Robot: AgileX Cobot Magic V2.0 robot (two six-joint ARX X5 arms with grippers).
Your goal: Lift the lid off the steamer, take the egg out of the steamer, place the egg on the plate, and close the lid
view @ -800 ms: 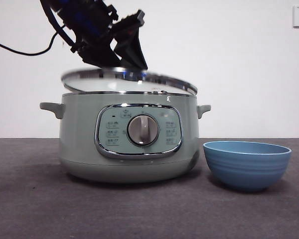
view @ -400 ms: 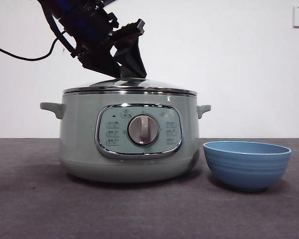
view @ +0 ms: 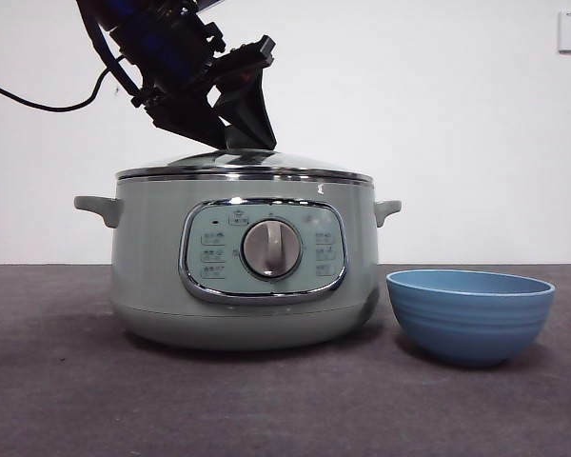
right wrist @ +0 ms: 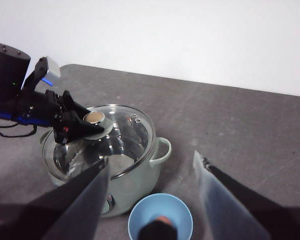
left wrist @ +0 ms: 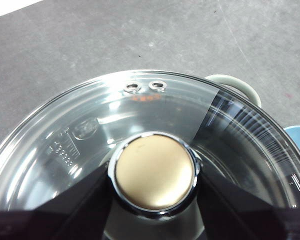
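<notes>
Grey table and a white wall sit behind everything. The glass lid [view: 244,164] rests flat on the green steamer [view: 238,276]. The left gripper [left wrist: 155,172] has its jaws squeezed on the lid's knob [left wrist: 155,171]. The right gripper [right wrist: 152,200] waits with jaws apart, up above the blue bowl [right wrist: 160,216], and something small and pale, maybe the egg [right wrist: 162,220], lies in that bowl. Closing the lid looks like the step at hand. Next, the left jaws should let go and lift away.

The lid [view: 245,168] covers the steamer [view: 243,267], left end effector [view: 243,141] over its knob; open surface [view: 67,400] at 9 o'clock.
</notes>
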